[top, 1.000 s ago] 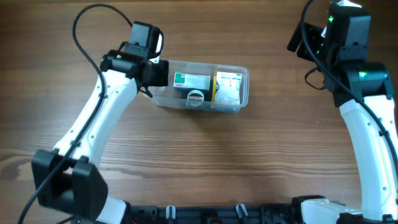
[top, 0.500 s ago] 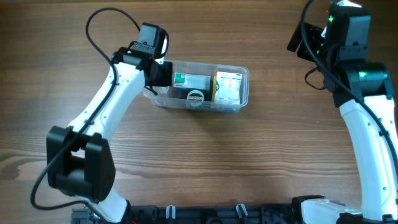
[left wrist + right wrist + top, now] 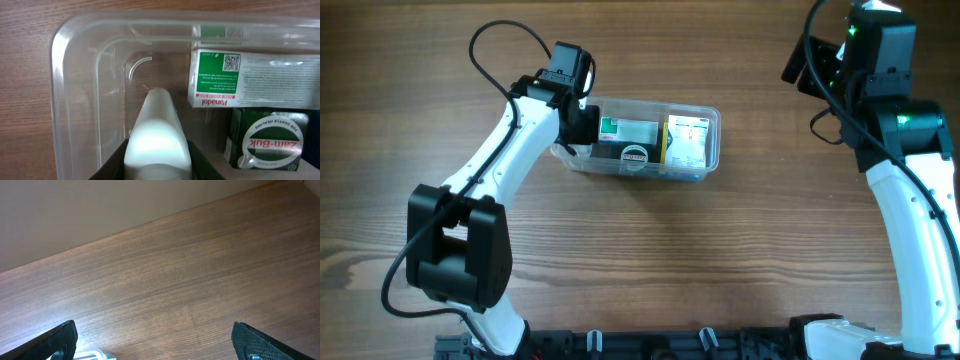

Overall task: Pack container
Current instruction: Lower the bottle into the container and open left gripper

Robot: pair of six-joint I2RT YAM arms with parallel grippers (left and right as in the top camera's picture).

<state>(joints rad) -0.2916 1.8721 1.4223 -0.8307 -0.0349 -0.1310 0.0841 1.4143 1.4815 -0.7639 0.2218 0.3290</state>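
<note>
Container [image 3: 712, 120] is laid with its long axis left–right in the overhead view; boxes [image 3: 640, 130] fill its middle and right end. Left gripper [image 3: 582, 125] is poised at its vacant left end, closed on a pale rounded item [image 3: 157, 130]. Right gripper [image 3: 152, 335] is spread wide, well apart from the container. The left arm is judged nearer.

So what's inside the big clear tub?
A green-and-white Panadol box, a dark green Zam-Buk box and a yellow-and-white box. The left pincer reaches into the bare end of the tub. Anything beneath the boxes is covered.
</note>
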